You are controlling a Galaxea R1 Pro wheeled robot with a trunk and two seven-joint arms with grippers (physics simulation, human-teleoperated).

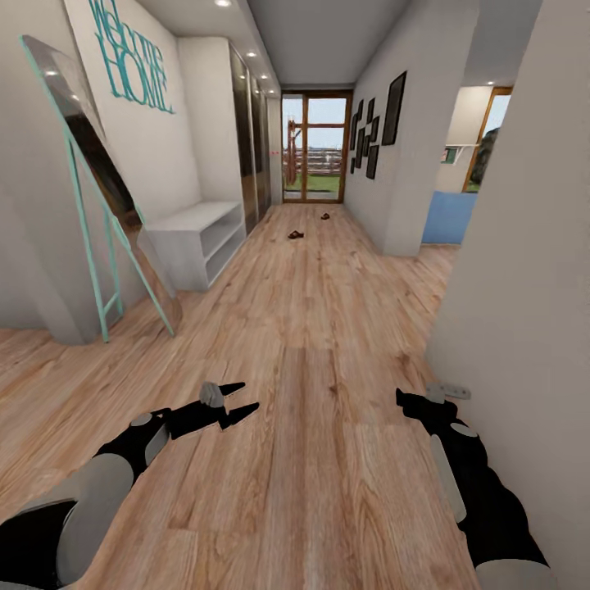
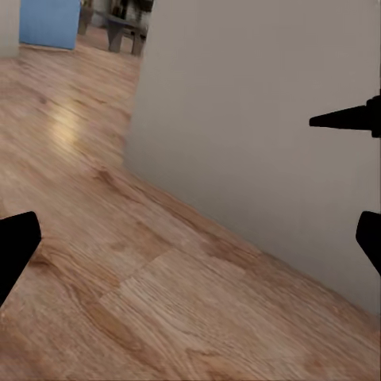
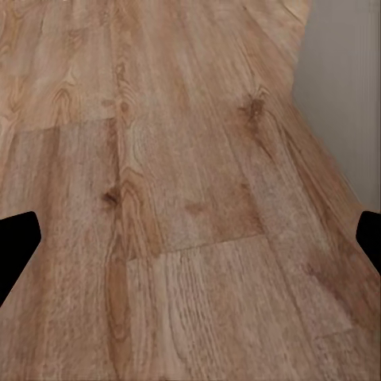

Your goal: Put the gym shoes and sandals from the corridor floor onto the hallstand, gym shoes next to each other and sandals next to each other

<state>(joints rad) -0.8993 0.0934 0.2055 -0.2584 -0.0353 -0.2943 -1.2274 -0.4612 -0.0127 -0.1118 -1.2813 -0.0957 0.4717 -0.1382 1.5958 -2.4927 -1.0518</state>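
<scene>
Head view looks down a corridor: two small brown sandals lie far off on the wood floor (image 1: 328, 328), one (image 1: 296, 235) nearer, the other (image 1: 325, 216) closer to the glass door (image 1: 315, 147), well apart from each other. A pale two-tier rack (image 1: 201, 238) stands against the left wall, beside a leaning teal-framed mirror (image 1: 90, 180). Low in front, the left end effector (image 1: 238, 401) hangs above the planks with fingers apart, empty; the right end effector (image 1: 410, 403) sits near the right wall (image 1: 524, 287), and I cannot tell its spread there, though the right wrist view shows its tips wide apart.
</scene>
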